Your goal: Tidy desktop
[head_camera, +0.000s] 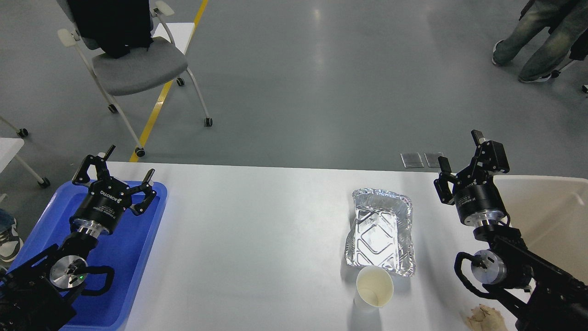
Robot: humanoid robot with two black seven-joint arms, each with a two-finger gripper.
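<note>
Both pincers hang spread and empty, left pincer and right pincer. On the table, grab the paper cup first (it's touching the foil tray), gripping gently by the rim.

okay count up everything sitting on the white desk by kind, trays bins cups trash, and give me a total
On the desktop:
Foil tray: 1
Paper cup: 1
Crumpled brown paper: 1
Blue plastic tray: 1
Beige bin: 1
Total: 5

Both grippers, left and right, hang open and hold nothing.
</note>
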